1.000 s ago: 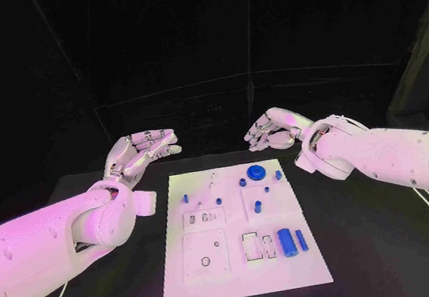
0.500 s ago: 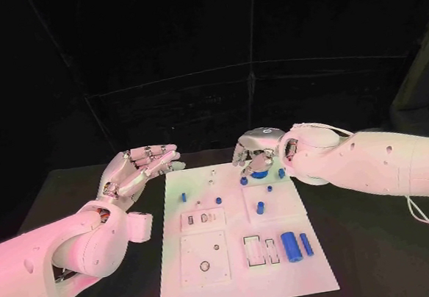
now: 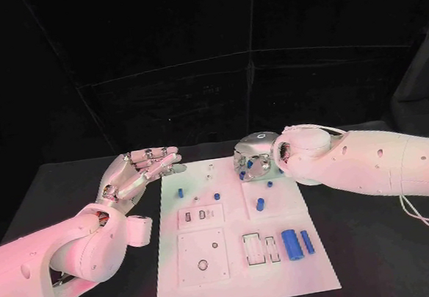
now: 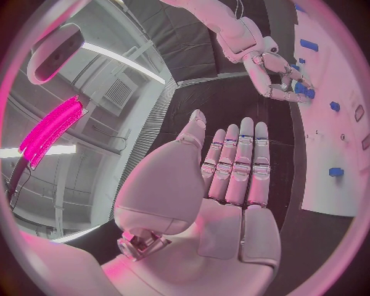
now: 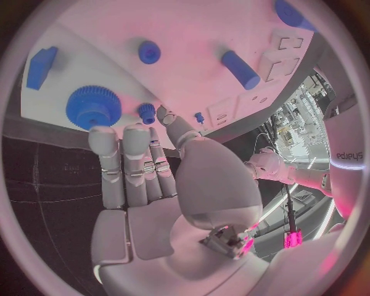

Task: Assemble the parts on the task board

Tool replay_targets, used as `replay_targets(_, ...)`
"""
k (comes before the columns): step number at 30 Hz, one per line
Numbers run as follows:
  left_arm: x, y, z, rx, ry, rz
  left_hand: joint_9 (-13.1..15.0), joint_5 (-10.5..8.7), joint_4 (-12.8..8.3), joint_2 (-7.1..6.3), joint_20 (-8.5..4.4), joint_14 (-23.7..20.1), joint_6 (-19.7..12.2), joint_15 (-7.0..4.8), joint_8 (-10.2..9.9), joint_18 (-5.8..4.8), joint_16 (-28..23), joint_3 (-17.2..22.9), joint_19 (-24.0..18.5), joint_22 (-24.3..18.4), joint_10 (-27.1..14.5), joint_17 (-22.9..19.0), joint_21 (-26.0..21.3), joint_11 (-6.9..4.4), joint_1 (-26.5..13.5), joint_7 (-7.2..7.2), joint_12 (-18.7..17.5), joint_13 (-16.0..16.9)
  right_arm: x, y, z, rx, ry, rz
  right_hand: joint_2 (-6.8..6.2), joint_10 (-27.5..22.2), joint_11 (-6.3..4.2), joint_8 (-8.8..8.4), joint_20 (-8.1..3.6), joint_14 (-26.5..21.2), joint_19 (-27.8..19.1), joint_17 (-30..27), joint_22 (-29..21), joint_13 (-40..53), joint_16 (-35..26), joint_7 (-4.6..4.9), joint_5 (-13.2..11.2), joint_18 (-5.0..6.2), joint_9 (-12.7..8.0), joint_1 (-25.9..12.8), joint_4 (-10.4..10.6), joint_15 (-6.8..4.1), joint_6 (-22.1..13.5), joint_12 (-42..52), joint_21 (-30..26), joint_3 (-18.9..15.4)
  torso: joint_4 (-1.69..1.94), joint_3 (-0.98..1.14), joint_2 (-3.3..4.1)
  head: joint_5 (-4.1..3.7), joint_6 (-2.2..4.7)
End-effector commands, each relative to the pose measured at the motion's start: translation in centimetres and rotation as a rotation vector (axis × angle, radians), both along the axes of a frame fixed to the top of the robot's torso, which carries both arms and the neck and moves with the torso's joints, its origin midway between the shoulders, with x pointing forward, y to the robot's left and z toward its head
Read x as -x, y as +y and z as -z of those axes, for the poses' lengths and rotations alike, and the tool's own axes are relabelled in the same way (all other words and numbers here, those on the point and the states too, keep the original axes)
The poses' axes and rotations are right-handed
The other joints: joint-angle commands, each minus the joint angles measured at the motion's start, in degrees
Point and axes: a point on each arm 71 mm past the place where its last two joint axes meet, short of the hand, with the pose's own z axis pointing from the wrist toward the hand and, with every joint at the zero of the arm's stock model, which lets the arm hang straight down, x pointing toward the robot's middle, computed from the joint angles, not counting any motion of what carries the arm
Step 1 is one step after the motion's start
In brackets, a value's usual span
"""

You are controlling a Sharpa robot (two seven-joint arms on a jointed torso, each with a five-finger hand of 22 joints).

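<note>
Now the right hand (image 3: 256,159), fingers apart and grasping nothing, hovers above the blue gear (image 5: 93,106) at the task board's (image 3: 243,278) upper edge; the left hand (image 3: 137,170) lies released at left.

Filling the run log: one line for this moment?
left hand: open, beside task board | right hand: open, over blue gear | nothing held

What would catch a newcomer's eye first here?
The white task board in the middle of the black table, dotted with small blue parts. The right hand hangs over the board's far edge, fingertips close to the blue gear. The left hand hovers open beside the board's far left corner.
</note>
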Motion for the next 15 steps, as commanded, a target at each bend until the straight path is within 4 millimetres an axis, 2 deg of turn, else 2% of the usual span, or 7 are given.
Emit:
replay_targets(1, 0.07, -0.24, -0.14, 0.005, -0.006, 0.025, -0.1, 0.23, -0.4, 0.37, 0.25, -0.1, 0.1, 0.35, -0.2, 0.3, -0.3, 0.1, 0.3, -0.1, 0.0, -0.1, -0.3, 0.44, -0.1, 0.12, -0.3, -0.1, -0.07, -0.21, 0.04, 0.042, 0.005, 0.006, -0.14, -0.5, 0.12, -0.07, 0.03, 1.0, 0.2, 0.4, 0.3, 0.1, 0.5, -0.08, 0.3, -0.6, 0.0, -0.4, 0.0, 0.44, -0.4, 0.0, 0.4, 0.5, 0.07, 0.06, 0.42, 0.09, -0.06)
replay_targets(5, 0.05, -0.22, -0.1, 0.004, -0.002, 0.027, -0.1, 0.23, -0.5, 0.39, 0.28, -0.1, 0.1, 0.39, -0.4, 0.3, -0.4, 0.0, 0.3, -0.2, -0.1, -0.1, -0.4, 0.5, -0.2, 0.19, -0.5, -0.1, -0.13, -0.38, 0.06, 0.043, 0.005, 0.008, 0.25, -0.7, 0.22, -0.03, 0.1, 0.8, 0.3, 1.4, 1.1, 0.0, 1.7, 0.02, 0.3, -0.69, 0.1, -0.3, 0.0, 0.52, -0.2, 0.0, 1.1, 1.3, -0.01, 0.18, 0.56, 0.16, -0.1)
replay_targets(8, 0.02, -0.18, -0.08, 0.003, -0.001, 0.026, -0.1, 0.23, -0.5, 0.4, 0.3, -0.2, 0.1, 0.42, -0.4, 0.3, -0.5, 0.0, 0.3, -0.2, -0.1, -0.1, -0.5, 0.54, -0.3, 0.23, -0.6, -0.1, -0.14, -0.4, 0.05, 0.042, 0.003, 0.006, 0.84, -0.3, 0.21, 0.0, 0.14, 0.8, 0.7, 2.8, 2.6, 0.1, 3.2, 0.03, 0.0, -0.88, 0.1, -0.2, 0.1, 0.52, 0.1, 0.1, 2.2, 2.4, -0.02, 0.13, 0.77, 0.15, -0.02)
replay_targets(15, -0.02, -0.14, -0.04, 0.002, 0.002, 0.027, -0.1, 0.23, -0.6, 0.44, 0.32, -0.2, 0.1, 0.45, -0.5, 0.3, -0.6, -0.1, 0.3, -0.3, -0.1, -0.1, -0.5, 0.58, -0.3, 0.28, -0.7, -0.1, -0.21, -0.34, 0.06, 0.041, 0.002, 0.002, 2.15, 0.7, 0.09, 0.13, 0.13, 0.7, 1.6, 4.4, 5.2, 0.0, 5.5, 0.02, -1.3, -1.25, 0.1, -0.4, 0.5, 0.46, 1.1, 0.1, 4.1, 5.8, 0.06, 0.16, 1.07, 0.15, 0.01)
